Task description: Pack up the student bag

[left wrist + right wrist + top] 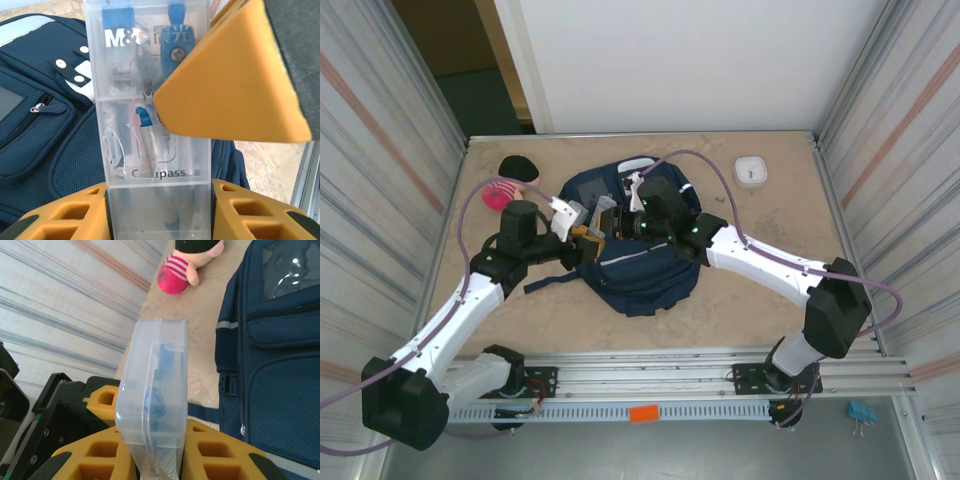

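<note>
A clear plastic compass box (150,100) with blue parts inside hangs over the navy student bag (640,275), which lies flat mid-table. My left gripper (159,215) is shut on the box's lower end, its yellow pads pressed against both narrow edges. My right gripper (159,460) is shut on the same box (155,390) across its flat faces; one of its yellow fingers (235,85) shows in the left wrist view. In the top view the left gripper (582,228) and the right gripper (625,218) meet above the bag's upper left part.
A small doll with a pink striped body (500,193) and black hair (517,166) lies left of the bag, near the corrugated wall. A white square object (751,171) sits at the back right. Bare table (770,310) lies right of the bag.
</note>
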You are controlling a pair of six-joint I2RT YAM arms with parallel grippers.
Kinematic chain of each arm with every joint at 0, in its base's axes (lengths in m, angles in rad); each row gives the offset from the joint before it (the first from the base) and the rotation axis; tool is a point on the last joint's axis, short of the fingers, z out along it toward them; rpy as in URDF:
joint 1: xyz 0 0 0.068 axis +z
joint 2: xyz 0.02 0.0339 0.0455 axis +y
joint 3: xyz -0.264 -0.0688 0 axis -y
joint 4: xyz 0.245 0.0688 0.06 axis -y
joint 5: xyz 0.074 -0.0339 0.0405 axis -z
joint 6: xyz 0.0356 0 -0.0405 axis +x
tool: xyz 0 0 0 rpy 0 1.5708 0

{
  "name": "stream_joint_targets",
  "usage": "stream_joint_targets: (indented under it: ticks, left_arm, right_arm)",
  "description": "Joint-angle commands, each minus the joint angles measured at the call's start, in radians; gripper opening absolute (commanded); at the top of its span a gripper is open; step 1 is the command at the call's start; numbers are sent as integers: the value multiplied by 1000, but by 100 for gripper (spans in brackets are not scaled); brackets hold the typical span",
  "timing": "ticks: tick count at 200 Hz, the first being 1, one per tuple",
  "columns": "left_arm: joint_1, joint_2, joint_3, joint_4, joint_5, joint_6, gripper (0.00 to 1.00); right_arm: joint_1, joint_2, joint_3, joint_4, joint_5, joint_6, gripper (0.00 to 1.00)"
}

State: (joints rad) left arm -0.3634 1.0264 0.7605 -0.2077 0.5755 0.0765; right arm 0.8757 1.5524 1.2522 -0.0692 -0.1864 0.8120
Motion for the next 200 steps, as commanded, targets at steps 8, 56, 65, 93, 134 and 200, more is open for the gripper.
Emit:
stream_joint_targets:
  ticks: [8,56,65,93,134,200]
  left_arm:
    - [-35,-15,7,49,30,-8,31]
    - [-72,36,45,18,-52,78,61]
    - [-110,61,63,-7,-99,124,63]
    - [-251,181,116,-46,-298,245,69]
    - [-333,416,238,-69,-372,269,75]
    - [-419,656,374,-111,-442,307,81]
  right_arm:
    - [-8,-6,-13,50,7,7,10]
    - [-145,-144,-151,37,-16,23,8]
    - [-194,-185,-192,30,-34,32,8]
    - [-380,-289,-298,-36,-166,59,8]
    - [-586,-417,-399,-176,-269,22,8]
    - [-718,-479,-476,-219,-376,-9,9]
